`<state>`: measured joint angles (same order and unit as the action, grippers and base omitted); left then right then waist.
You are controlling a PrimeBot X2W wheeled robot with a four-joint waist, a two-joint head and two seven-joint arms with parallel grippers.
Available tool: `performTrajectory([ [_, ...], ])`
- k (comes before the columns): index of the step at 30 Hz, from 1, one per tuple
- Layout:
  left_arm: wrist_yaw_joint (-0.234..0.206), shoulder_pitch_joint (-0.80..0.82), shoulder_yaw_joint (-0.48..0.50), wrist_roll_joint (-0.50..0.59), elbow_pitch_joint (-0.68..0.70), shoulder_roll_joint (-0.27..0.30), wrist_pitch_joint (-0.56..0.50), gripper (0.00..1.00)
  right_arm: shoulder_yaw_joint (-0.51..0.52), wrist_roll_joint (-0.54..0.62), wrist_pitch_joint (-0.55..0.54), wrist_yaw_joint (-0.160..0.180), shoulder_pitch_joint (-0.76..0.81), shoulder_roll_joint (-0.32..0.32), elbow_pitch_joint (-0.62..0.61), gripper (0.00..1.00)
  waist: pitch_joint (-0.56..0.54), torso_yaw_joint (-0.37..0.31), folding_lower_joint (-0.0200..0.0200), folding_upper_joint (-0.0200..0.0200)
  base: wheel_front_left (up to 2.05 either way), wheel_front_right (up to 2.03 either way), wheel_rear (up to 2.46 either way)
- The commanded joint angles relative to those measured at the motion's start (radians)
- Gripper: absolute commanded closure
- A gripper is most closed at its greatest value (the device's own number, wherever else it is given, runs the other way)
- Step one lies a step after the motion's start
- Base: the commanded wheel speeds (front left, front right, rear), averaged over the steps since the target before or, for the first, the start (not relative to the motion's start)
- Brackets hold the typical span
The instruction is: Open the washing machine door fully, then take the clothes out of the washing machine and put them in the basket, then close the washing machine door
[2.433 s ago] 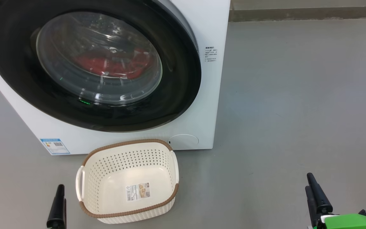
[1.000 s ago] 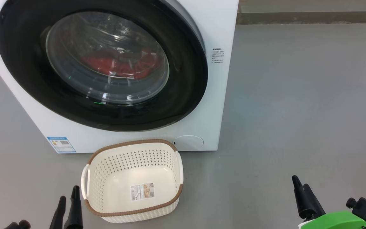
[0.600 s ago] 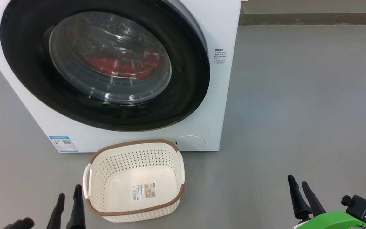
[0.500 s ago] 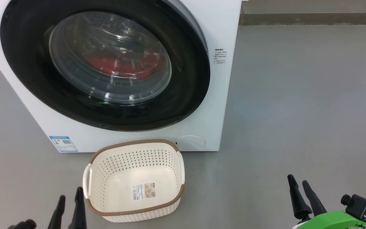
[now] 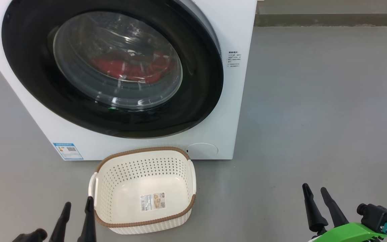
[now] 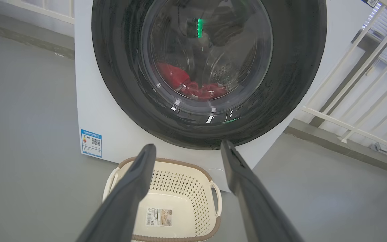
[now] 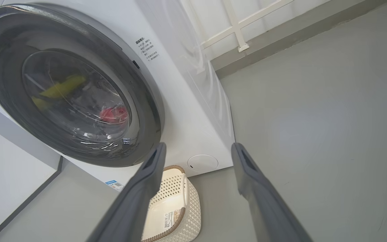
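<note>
Edging inward since earlier, left pincer (image 5: 78,201) and right pincer (image 5: 313,187) (both parted, empty) face the shut washing machine door (image 5: 113,67), right nearer its right rim

door (image 5: 29,84) glossy black | clothes (image 5: 126,69) red | basket (image 5: 139,166) cream, perforated, brown rim

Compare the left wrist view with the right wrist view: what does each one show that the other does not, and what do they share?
Left wrist view adds: the left gripper, open, a green light reflected in the glass of the washing machine door, and both handles of the basket. Right wrist view adds: the right gripper, open, printed text on the front of the washing machine, and a yellow-green reflection. Shared: the door shut, the clothes red behind its glass, the basket empty on the floor.
</note>
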<state>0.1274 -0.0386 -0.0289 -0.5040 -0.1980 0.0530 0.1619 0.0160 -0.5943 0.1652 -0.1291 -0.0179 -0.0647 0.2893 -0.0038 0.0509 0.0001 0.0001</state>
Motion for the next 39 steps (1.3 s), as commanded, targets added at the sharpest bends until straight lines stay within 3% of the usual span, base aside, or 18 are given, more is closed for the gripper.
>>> performTrajectory([
  [1, 0.002, 0.009, 0.021, 0.03, 0.03, 0.016, 0.015, 0.0, -0.019, 0.03, 0.013, -0.001, 0.001, -0.011, -0.03, 0.0, 0.0, 0.001, -0.0001, -0.0001, 0.0, 0.0, 0.0],
  [26, 0.003, -0.007, -0.018, 0.303, 0.044, 0.033, 0.092, 0.0, -0.022, 0.306, 0.089, -0.002, 0.033, -0.02, -0.058, 0.0, -0.006, 0.016, -0.0001, -0.0001, 0.0, 0.0, 0.0],
  [39, 0.003, -0.002, -0.015, 0.26, 0.03, 0.037, 0.1, 0.0, 0.02, 0.321, 0.097, -0.002, 0.054, -0.015, -0.069, 0.0, -0.004, 0.015, -0.0001, -0.0001, 0.0, 0.0, 0.0],
])
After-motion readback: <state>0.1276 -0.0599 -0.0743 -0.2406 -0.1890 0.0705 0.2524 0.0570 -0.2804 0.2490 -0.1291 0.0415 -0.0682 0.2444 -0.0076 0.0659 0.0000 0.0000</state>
